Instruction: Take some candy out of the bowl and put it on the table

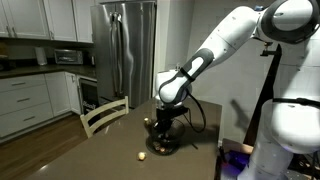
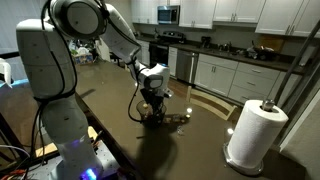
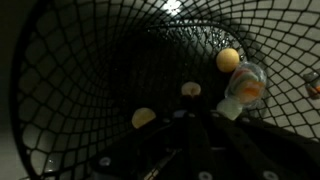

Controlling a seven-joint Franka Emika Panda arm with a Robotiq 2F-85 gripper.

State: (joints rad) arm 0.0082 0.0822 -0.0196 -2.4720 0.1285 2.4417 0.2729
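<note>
Black open-lattice mesh forms the wall of the small round dark bowl (image 3: 60, 90), which fills the wrist view. Inside it lie the small yellowish-tan candy lumps (image 3: 228, 59): one high on the far wall, one near the middle, and one lower down. Just beside the upper lump is a piece in a clear, orange-tinted wrapper (image 3: 243, 90). In both exterior views the bowl (image 1: 163, 145) (image 2: 156, 118) stands on the large table with a smooth dark brown top (image 1: 95, 150) (image 2: 115, 135). The white robot arm (image 1: 225, 45) bends down from above and places the dark tool (image 1: 160, 128) (image 2: 153, 106) at the bowl's mouth. The fingers are lost against the dark bowl and dark table, but the tool is pressed together; I cannot tell whether it is pinching a candy. In an exterior view, one stray yellowish lump (image 1: 141, 156) lies on the table, near the bowl but clear of it. A pale wooden chair (image 1: 103, 117) is drawn up to the table edge, and a stainless-steel refrigerator (image 1: 125, 45) stands behind it. In an exterior view, a white paper-towel roll (image 2: 255, 135) stands upright on the table, well apart from the bowl.
</note>
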